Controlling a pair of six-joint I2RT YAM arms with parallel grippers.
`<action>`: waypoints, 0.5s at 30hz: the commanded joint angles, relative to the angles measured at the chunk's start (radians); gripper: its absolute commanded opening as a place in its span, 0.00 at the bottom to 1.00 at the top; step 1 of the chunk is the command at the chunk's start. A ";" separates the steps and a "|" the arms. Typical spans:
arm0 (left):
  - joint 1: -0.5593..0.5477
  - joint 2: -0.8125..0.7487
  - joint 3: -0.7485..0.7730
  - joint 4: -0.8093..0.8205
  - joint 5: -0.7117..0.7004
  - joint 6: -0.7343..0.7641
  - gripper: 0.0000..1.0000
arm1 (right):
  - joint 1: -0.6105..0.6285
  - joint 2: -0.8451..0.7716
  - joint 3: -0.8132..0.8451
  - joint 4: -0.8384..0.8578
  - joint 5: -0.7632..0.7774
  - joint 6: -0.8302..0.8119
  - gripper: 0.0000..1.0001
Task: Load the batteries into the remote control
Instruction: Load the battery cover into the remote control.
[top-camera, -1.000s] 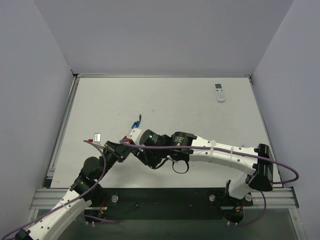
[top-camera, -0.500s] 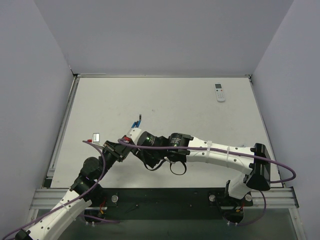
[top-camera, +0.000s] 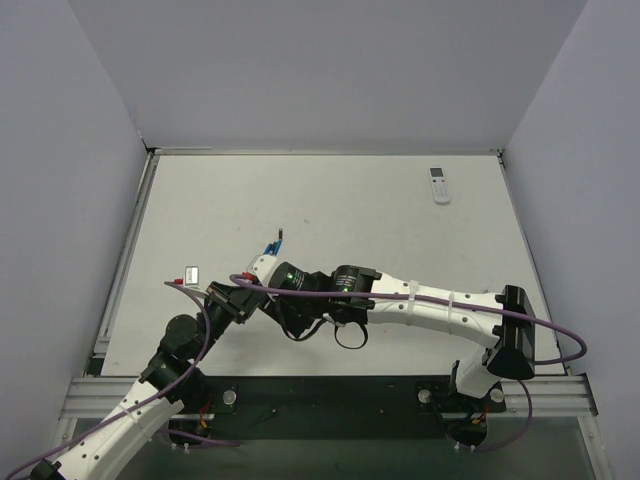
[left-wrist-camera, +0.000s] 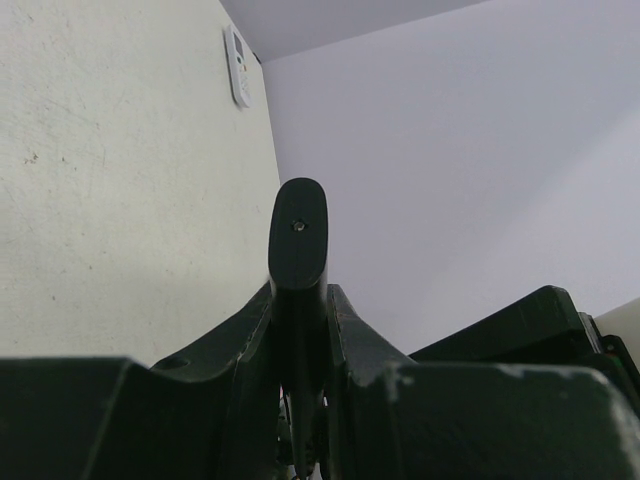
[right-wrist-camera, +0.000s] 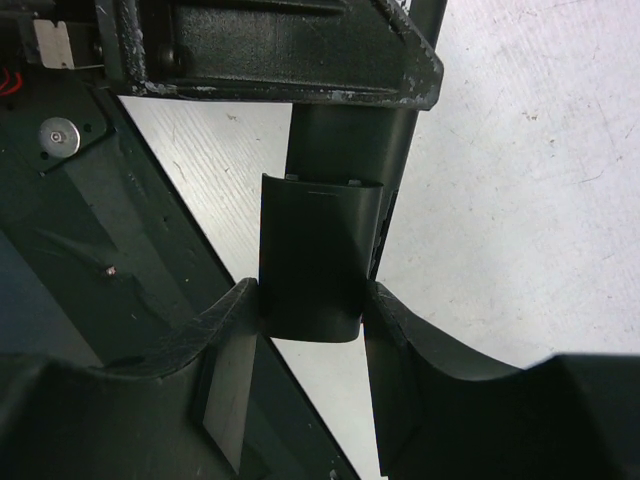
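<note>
Left of the remote control (left-wrist-camera: 297, 230), one end of it is squeezed tight by the left gripper (left-wrist-camera: 299, 325). Its other end, which looks like the lid, is pinched by the right gripper (right-wrist-camera: 312, 300). Just past the remote control, the batteries (top-camera: 272, 243) are seen lying on the table (top-camera: 400, 250), so none have been put in yet. Since a second ago, the right arm has been moved a little toward the left gripper.
</note>
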 joint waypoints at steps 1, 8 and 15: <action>0.000 -0.020 -0.077 0.060 -0.010 0.002 0.00 | 0.007 0.012 0.027 -0.024 0.021 0.021 0.12; 0.000 -0.048 -0.071 0.021 -0.016 0.003 0.00 | 0.002 0.005 0.014 -0.054 0.110 0.033 0.12; 0.000 -0.059 -0.071 0.015 -0.019 0.003 0.00 | 0.004 0.011 0.018 -0.058 0.066 0.024 0.12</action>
